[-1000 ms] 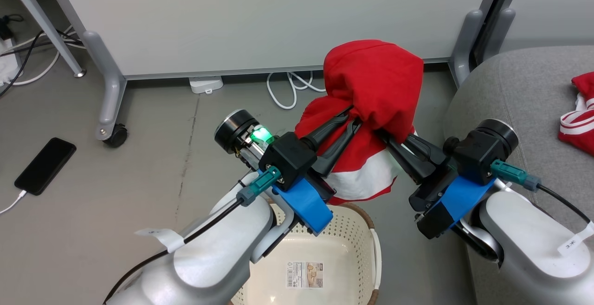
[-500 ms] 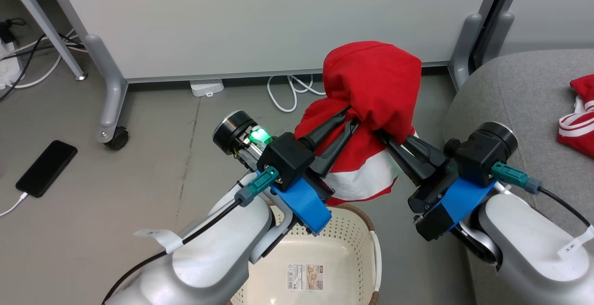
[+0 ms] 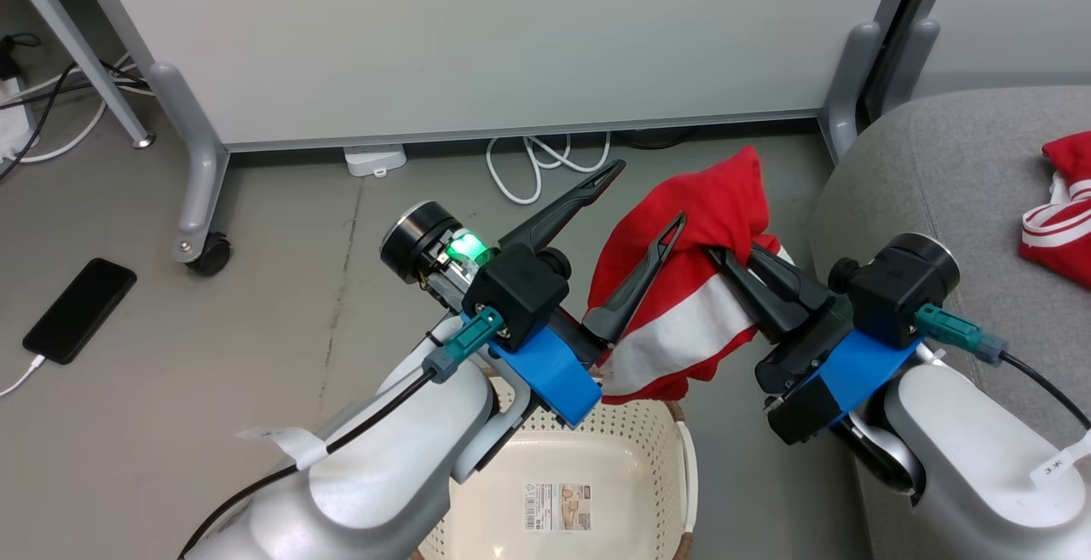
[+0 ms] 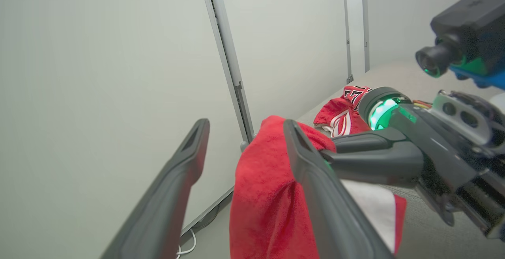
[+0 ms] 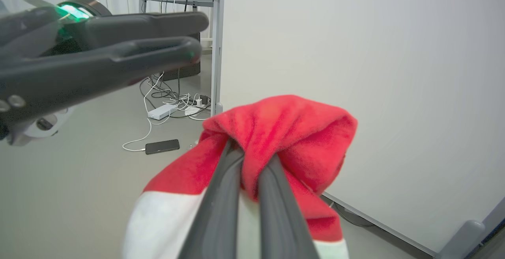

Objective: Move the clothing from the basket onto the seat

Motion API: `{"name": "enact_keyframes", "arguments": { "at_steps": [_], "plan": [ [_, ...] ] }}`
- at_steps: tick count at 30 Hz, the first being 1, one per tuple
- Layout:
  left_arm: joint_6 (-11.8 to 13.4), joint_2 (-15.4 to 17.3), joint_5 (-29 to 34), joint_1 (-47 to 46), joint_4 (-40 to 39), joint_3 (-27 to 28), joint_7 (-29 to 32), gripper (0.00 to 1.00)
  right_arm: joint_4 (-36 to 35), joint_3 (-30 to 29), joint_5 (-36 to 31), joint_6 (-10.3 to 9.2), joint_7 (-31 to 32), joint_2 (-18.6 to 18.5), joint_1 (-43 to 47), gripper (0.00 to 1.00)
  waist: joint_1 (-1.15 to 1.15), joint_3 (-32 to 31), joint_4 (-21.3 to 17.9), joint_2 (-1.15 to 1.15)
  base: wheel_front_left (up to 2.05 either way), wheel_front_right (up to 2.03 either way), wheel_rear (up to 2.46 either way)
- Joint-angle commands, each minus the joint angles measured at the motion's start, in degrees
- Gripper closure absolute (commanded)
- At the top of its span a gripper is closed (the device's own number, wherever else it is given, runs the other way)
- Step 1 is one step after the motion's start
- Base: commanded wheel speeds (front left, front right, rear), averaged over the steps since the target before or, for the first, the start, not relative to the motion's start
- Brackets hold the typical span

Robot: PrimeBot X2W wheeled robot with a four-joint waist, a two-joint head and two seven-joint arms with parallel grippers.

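Two garments: the red jersey (image 3: pixel 1061 219), with white stripes, lies on the grey sofa (image 3: pixel 938 168). The plain red garment (image 3: pixel 716 202), with white panels, hangs in the air from your right gripper (image 3: pixel 731 253).
Right gripper: your fingers are pressed together and pinch a bunched fold near the top of the plain red garment. The cloth humps over the tips and drapes down both sides.
Left gripper (image 3: pixel 649 193): your fingers are spread wide with nothing clamped. The inner finger lies across the garment's left side in the head view, and you can't tell from here whether it touches. The outer finger is clear of the cloth and points at the white partition (image 3: pixel 511 31).
Garment position: it hangs over the floor between the basket (image 3: pixel 682 449) and the sofa's rounded corner. In the head view its lower hem overlaps the basket's far rim. It is not on the sofa.
Basket: it is cream and perforated, and sits under your left forearm at the bottom of the head view. The label sticker (image 3: pixel 560 505) shows on its floor.
Sofa: it is at the right, just beside your right arm. The jersey lies well back from the rounded corner.
Floor: the black phone (image 3: pixel 79 310) is on a charging lead at the left. The white cable loop (image 3: pixel 528 164) and power strip (image 3: pixel 372 159) are at the partition's foot.
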Motion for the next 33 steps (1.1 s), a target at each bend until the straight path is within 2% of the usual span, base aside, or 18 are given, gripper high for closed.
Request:
{"name": "enact_keyframes", "arguments": {
  "at_steps": [1, 18, 33],
  "plan": [
    [0.55, 0.36, 0.28, -0.25, -0.39, 0.23, -0.28, 0.00, -0.42, -1.43, -0.29, 0.02, -0.26, 0.63, 1.03, 1.00, 0.00, 0.45, -0.45, 0.00, 0.00, 0.00, 0.00],
    [1.33, 1.20, 0.10, -1.11, -1.81, 0.15, -0.57, 0.00, -3.59, -15.09, -4.92, 0.02, -0.26, 4.63, 7.72, 1.00, 0.00, 4.29, -8.31, 0.00, 0.00, 0.00, 0.00],
    [0.46, 0.55, 0.44, -2.19, -0.89, -1.52, -0.37, 0.00, -6.31, -25.54, -7.80, 0.02, -0.26, 9.35, 14.35, 1.00, 0.00, 6.77, -16.83, 0.00, 0.00, 0.00, 0.00]
  ]
}}
